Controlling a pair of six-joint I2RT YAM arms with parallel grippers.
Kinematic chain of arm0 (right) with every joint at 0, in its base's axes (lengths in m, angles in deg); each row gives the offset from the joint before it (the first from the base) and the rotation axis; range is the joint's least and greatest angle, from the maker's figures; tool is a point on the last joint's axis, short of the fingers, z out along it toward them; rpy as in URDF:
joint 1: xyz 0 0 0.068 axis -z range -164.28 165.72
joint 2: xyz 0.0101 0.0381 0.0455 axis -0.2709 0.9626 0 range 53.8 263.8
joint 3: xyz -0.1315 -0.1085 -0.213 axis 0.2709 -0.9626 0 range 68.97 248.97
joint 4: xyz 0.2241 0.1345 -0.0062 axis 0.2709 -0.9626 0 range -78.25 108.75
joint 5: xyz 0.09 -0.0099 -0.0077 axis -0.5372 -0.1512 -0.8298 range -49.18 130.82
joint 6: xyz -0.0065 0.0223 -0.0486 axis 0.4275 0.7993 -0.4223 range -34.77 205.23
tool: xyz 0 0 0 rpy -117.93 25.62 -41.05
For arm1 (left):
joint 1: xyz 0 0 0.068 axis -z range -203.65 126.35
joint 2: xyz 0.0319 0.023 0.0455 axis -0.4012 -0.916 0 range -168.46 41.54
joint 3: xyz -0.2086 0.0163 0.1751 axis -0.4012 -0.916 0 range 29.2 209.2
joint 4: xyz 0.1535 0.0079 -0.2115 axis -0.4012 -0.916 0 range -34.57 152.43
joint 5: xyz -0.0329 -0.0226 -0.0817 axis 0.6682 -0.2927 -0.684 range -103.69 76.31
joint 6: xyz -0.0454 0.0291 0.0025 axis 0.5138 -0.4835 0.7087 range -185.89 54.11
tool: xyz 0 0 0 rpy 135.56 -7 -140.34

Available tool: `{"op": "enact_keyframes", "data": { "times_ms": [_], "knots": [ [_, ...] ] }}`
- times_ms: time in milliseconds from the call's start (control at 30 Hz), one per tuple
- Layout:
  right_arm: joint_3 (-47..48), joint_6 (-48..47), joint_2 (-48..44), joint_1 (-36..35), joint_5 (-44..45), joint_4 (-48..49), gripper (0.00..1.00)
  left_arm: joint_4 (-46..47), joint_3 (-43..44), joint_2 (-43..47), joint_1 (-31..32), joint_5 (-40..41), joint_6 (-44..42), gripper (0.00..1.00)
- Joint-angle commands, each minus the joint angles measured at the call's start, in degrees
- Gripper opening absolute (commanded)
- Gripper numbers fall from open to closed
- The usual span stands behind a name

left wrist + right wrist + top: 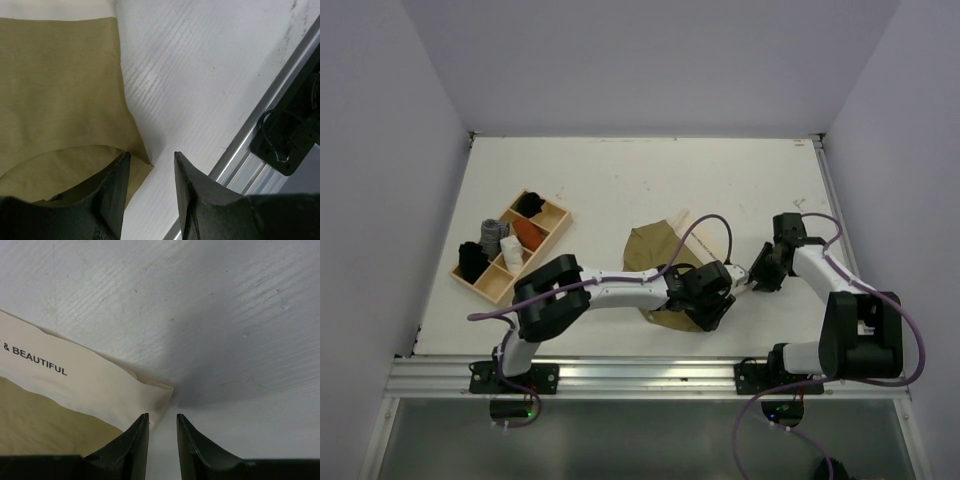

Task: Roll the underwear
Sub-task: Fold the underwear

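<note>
The underwear (655, 250) lies flat on the white table, olive-khaki with a cream waistband on its right side. My left gripper (716, 303) is low over its near right corner. In the left wrist view the olive cloth (60, 90) fills the left half, and its corner lies between the open jaws of the left gripper (151, 160). My right gripper (757, 278) is at the waistband's end. In the right wrist view the printed cream waistband (85, 380) ends just ahead of the right gripper (162, 420), which is narrowly open and empty.
A wooden compartment tray (556, 212) at the left holds rolled black, grey, white and orange-red cloths. An aluminium rail (620, 375) runs along the near table edge and shows close by in the left wrist view (250, 140). Walls enclose the table.
</note>
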Motion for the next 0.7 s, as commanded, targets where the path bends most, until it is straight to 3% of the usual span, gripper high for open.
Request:
{"op": "enact_keyframes", "data": {
  "times_ms": [0, 400, 433, 567, 667],
  "knots": [
    [1.39, 1.01, -0.68, -0.21, 0.95, 1.21, 0.33, -0.08, 2.47, -1.14, 0.01, 2.73, 0.06, 0.45],
    [-0.01, 1.63, 5.12, -0.21, 1.66, 6.48, 0.34, -0.17, 4.06, -3.96, 0.01, 3.70, -0.55, 0.43],
    [-0.19, 1.63, 5.30, -0.21, 1.83, 6.83, 0.31, -0.09, 4.06, -4.05, 0.09, 3.35, -0.64, 0.40],
    [-0.63, 1.28, 5.56, -0.21, 2.97, 6.92, 0.19, -0.08, 4.23, -3.70, 0.01, 3.17, -1.08, 0.14],
    [-0.63, 1.28, 5.65, -0.21, 3.33, 6.66, 0.06, -0.52, 4.84, -3.43, 0.01, 3.17, -1.61, 0.03]
  ]
}}
